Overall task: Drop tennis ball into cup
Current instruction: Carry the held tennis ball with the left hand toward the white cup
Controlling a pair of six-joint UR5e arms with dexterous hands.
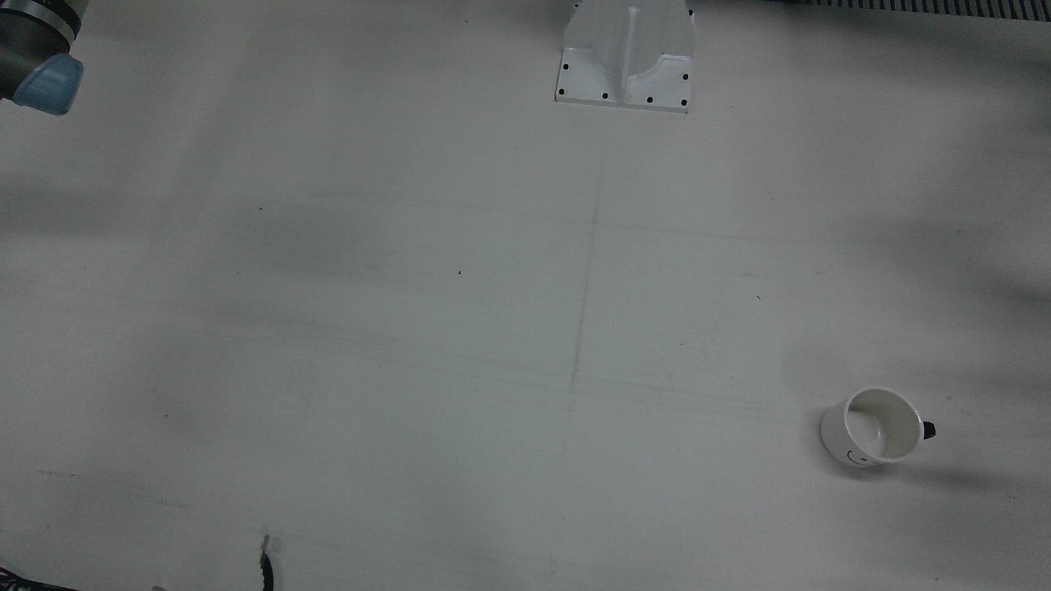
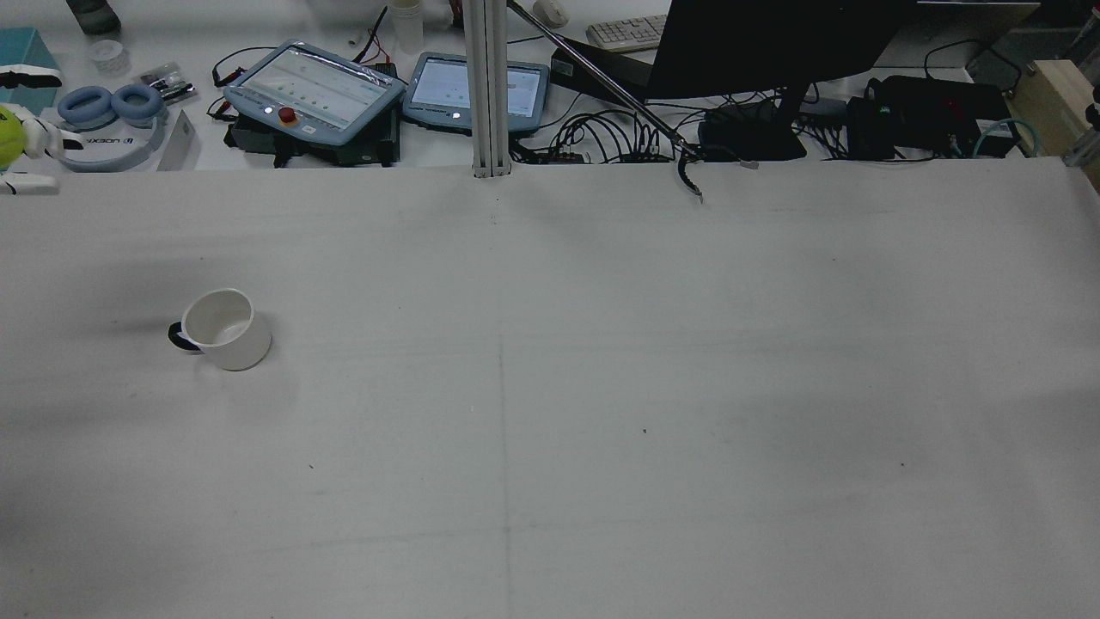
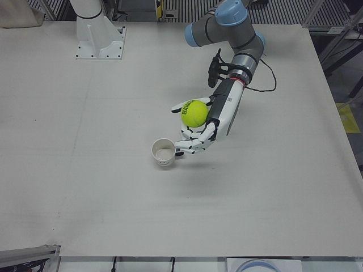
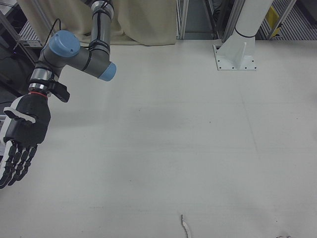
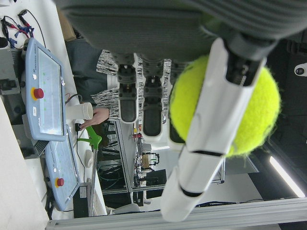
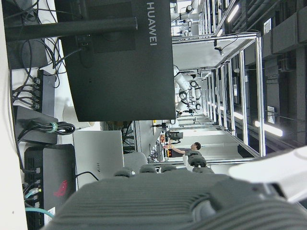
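Observation:
A white cup (image 3: 163, 152) stands upright on the table, on the robot's left half; it also shows in the rear view (image 2: 222, 328) and the front view (image 1: 878, 427). It looks empty. My left hand (image 3: 205, 129) is raised above the table well off to the side of the cup, shut on a yellow-green tennis ball (image 3: 194, 113). The ball is well off to the side of the cup, not over it. The ball fills the left hand view (image 5: 254, 115) with a white finger (image 5: 211, 143) across it. It also shows at the rear view's left edge (image 2: 7, 137). My right hand (image 4: 22, 134) is open and empty, off the table's right side.
A white pedestal base (image 1: 626, 61) is bolted at the table's robot side. Beyond the operators' edge lie teach pendants (image 2: 314, 90), a monitor (image 2: 773, 43) and cables (image 2: 687, 176). The right arm's elbow (image 4: 84, 62) hangs over its half.

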